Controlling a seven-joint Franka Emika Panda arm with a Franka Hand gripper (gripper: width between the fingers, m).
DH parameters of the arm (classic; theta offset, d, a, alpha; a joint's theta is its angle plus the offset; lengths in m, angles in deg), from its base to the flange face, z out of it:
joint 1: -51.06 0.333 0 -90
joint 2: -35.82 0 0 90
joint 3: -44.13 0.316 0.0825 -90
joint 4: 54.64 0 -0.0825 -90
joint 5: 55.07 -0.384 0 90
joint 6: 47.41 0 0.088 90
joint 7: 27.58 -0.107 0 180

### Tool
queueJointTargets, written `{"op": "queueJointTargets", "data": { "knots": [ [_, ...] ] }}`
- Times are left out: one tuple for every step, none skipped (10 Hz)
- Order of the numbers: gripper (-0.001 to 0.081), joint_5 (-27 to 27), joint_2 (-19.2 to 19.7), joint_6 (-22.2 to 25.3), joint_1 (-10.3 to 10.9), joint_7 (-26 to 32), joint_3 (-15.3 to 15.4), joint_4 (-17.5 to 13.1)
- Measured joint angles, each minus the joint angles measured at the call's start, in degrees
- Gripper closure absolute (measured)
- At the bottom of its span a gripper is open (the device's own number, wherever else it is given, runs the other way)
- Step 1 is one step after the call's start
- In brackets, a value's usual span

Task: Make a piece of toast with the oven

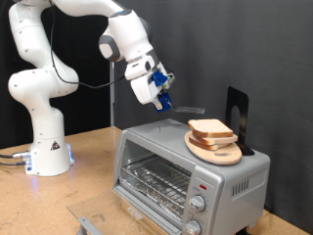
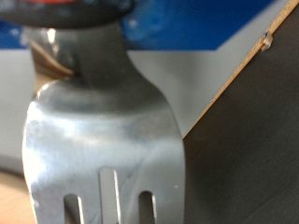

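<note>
A: Start with the exterior view. Where is the oven [image 1: 186, 168]?

B: It stands on the wooden surface [image 1: 93, 157], silver and boxy, its glass door open with the wire rack showing behind it. Two round knobs [image 1: 199, 215] sit at its front corner, with a small red mark above them.

A: And the piece of toast [image 1: 210, 129]?

B: On top of the oven, resting on a round light-wood board [image 1: 217, 151]. Three slices lie stacked there; the top one is pale tan with a darker crust. A dark upright stand [image 1: 238, 117] rises just behind the board.

A: Where is the pincer [image 1: 164, 99]?

B: Above the oven roof, beside the board and apart from the bread, on the side nearer the white arm [image 1: 44, 73]. It is clenched on a metal spatula [image 1: 184, 108], whose flat blade reaches out level towards the toast, its tip near the slices but not touching them.

A: What does the wrist view add?

B: The spatula [image 2: 103, 131] fills the picture, a shiny slotted blade with a narrow neck running up between blue parts of the hand. The fingers themselves are blurred. Behind the blade there is a grey panel, a dark area and a strip of wood edge. The oven's top shows here, but the toast does not.
</note>
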Motion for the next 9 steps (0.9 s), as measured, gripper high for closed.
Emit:
{"op": "queueJointTargets", "data": {
  "knots": [
    [0.0424, -0.5, -1.3, 0.2, 0.0, 1.6, -1.6, 0.7],
    [0.0424, -0.6, -2.8, 1.3, -0.2, 2.9, -3.3, 1.4],
    [0.0423, -0.3, -4.3, 2.9, -0.7, 3.7, -5.0, 2.0],
    [0.0423, 0.2, -5.7, 4.8, -1.7, 4.4, -6.5, 2.4],
    [0.0423, 1.4, -6.7, 6.6, -2.9, 5.2, -7.8, 2.6],
    [0.0423, 3.0, -7.3, 7.8, -4.2, 5.7, -8.7, 2.8],
    [0.0423, 4.6, -7.4, 8.1, -5.5, 5.9, -9.3, 2.8],
    [0.0423, 5.8, -7.3, 8.1, -6.8, 6.1, -9.8, 2.9],
    [0.0423, 6.5, -7.2, 8.1, -7.7, 6.6, -10.5, 2.9]
  ]
}}
